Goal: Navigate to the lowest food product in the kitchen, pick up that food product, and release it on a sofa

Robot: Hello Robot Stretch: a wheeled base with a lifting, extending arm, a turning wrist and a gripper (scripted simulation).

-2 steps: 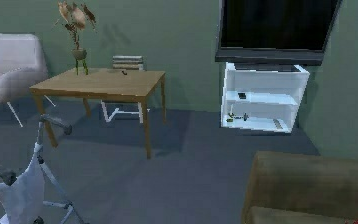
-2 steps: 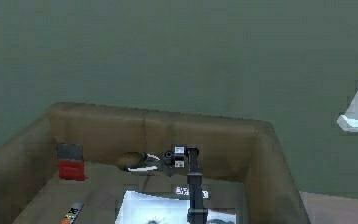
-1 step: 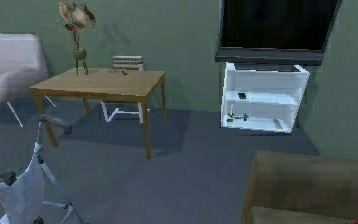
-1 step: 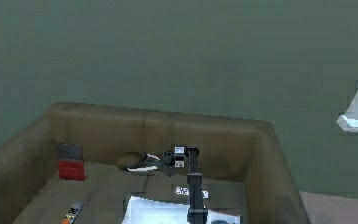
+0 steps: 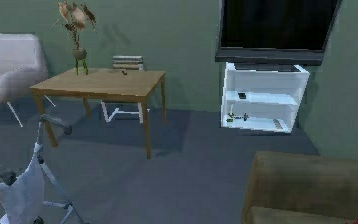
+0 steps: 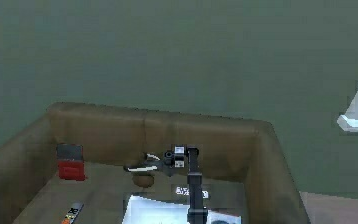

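Arm side view: a brown sofa [image 6: 157, 125] spans the frame, with back and both armrests visible. The arm [image 6: 195, 196] rises from the bottom edge over the seat. The two white marker squares [image 6: 177, 155] sit at its far end, and the gripper [image 6: 147, 164] points toward the view's left.

A small brown-and-pale blob [image 6: 141, 172] sits right at the finger end, with the seat cushion behind it. We cannot tell whether it is the food product. We also cannot tell whether the gripper holds it or it lies on the cushion. How the fingers are set cannot be read.

Also on the seat are a red box [image 6: 71, 160] near the left armrest, a slim dark item [image 6: 72, 212] at the bottom left, and a white sheet [image 6: 159, 210] beside the arm. A pale object [image 6: 357, 108] is at the right edge.

Forward view: a wooden table [image 5: 102, 86] carries a vase of flowers [image 5: 79, 52], and a white chair stands behind the table. A white armchair [image 5: 12, 60] stands at the left. A television [image 5: 277, 28] hangs above a white shelf unit [image 5: 265, 95]. A light metal frame [image 5: 32, 185] is at the bottom left, and a brown upholstered corner [image 5: 307, 185] at the bottom right.
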